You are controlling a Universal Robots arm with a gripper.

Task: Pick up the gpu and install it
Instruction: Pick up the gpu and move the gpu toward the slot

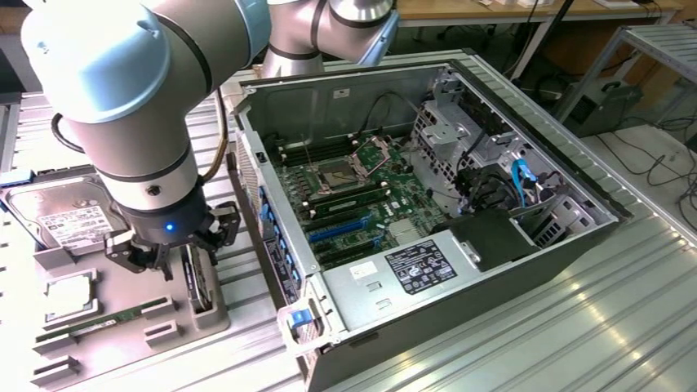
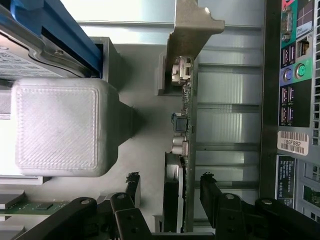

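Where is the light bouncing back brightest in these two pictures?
Exterior view: pale glare streaks on the ribbed metal table beside the computer case. Wrist view: the background beyond the gpu washes out white; the gripper looks dark.

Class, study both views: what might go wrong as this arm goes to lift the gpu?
1. The open gripper straddles the gpu, which sits nearer one finger; closing might tilt it in its grey holder.
2. The computer case wall stands close beside the holder; a lifted card may clip it.
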